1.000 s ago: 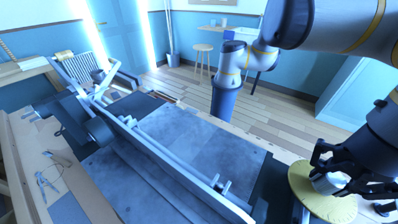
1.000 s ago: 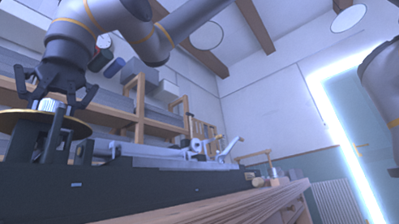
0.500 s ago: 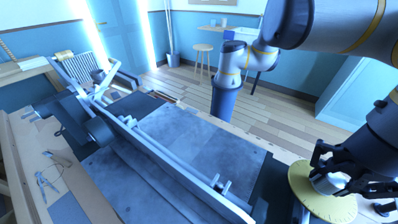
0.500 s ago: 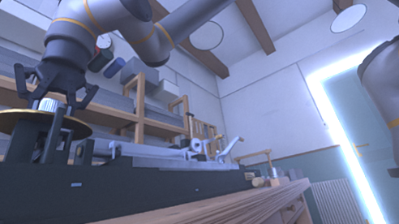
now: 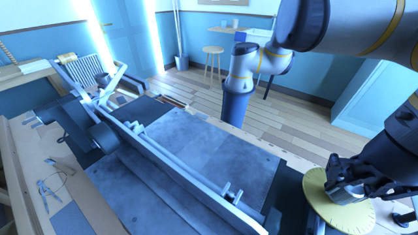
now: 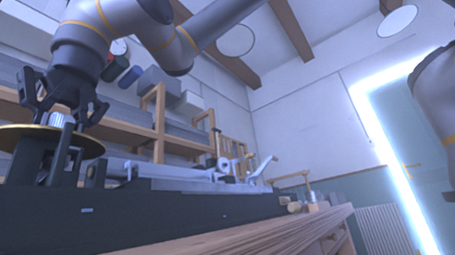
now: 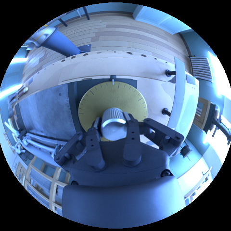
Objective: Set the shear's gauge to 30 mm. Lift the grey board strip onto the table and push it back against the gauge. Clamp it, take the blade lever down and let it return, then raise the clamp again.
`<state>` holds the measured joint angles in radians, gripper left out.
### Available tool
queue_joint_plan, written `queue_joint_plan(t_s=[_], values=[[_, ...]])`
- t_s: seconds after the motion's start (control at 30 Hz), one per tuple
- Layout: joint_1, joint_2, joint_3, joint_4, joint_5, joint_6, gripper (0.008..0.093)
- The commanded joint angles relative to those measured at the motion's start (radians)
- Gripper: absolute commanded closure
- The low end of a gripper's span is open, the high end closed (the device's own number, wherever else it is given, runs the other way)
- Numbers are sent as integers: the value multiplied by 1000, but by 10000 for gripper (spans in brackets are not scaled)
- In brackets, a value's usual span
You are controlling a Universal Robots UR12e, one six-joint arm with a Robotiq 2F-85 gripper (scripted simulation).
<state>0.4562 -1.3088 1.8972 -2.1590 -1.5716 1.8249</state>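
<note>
The grey board strip is not clearly in view; I cannot pick it out. My gripper [image 7: 113, 125] is closed around the knurled metal knob [image 7: 112, 122] at the centre of the yellow gauge dial [image 7: 113, 105], at the near right end of the shear. The dial [image 5: 338, 202] carries tick marks round its rim, and a white pointer [image 7: 112, 81] sits at its far edge. The shear's grey table [image 5: 209, 153] stretches to the left, crossed by the long clamp bar [image 5: 169, 156]. The blade lever [image 5: 112, 80] stands raised at the far end.
Behind the shear stand the arm's blue base [image 5: 238, 98], a stool [image 5: 213, 62] and a radiator [image 5: 83, 68]. Compasses [image 5: 45, 191] and small tools lie on the wooden bench on the left. Shelves [image 6: 156, 127] rise behind the dial in the second side camera.
</note>
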Motion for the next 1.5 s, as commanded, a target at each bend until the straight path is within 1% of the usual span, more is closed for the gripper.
queue_joint_plan(t_s=[0.0,0.5,0.77,1.07,1.47], values=[[0,-1,-1,-1,1,-32,934],[0,-1,-1,-1,1,-576,934],[0,-1,-1,-1,1,-796,934],[0,-1,-1,-1,1,-921,934],[0,-1,-1,-1,1,-940,934]])
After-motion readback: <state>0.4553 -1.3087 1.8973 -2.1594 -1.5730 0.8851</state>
